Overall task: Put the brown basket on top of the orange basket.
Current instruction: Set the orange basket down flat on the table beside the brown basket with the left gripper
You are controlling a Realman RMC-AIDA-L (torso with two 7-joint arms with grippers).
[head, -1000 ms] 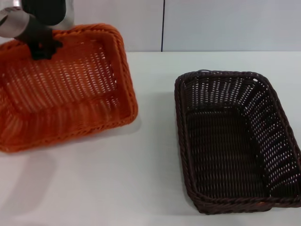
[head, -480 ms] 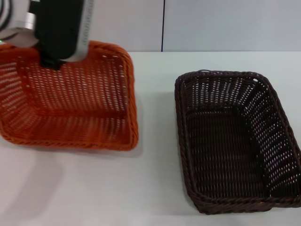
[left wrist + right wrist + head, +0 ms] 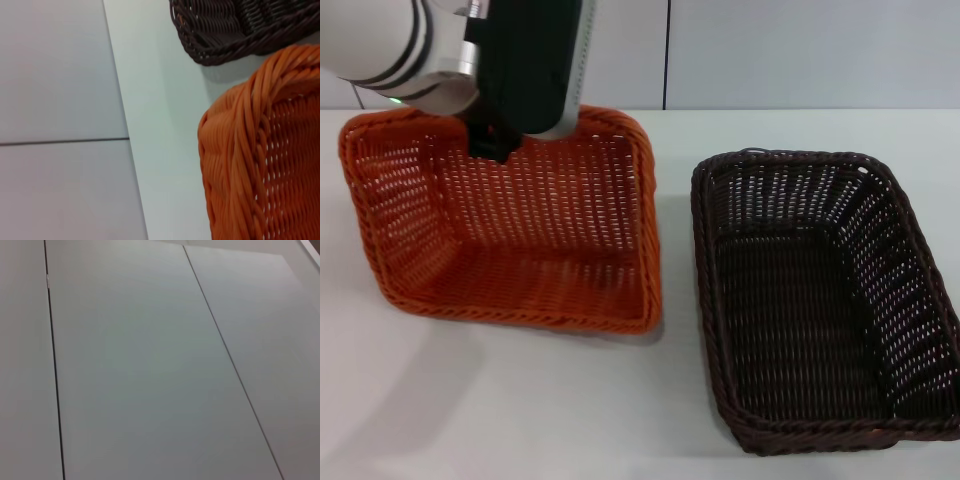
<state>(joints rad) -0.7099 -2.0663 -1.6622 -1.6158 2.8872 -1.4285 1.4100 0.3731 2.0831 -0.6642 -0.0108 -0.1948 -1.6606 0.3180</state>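
Note:
The orange basket (image 3: 520, 240) is at the left of the white table (image 3: 570, 400), tilted with its open side toward me and its near edge low at the table. My left gripper (image 3: 490, 145) is shut on the basket's far rim and holds it up. The brown basket (image 3: 820, 300) sits flat and empty on the table at the right, a small gap from the orange one. In the left wrist view the orange braided rim (image 3: 260, 150) fills the near corner and a corner of the brown basket (image 3: 235, 30) lies beyond it. My right gripper is out of view.
A grey panelled wall (image 3: 800, 50) runs behind the table. The right wrist view shows only wall panels (image 3: 150, 365). Bare table surface lies in front of both baskets.
My left arm has carried the orange basket to the right, toward the brown basket, and swung it so its side now faces the brown one. The brown basket has not moved.

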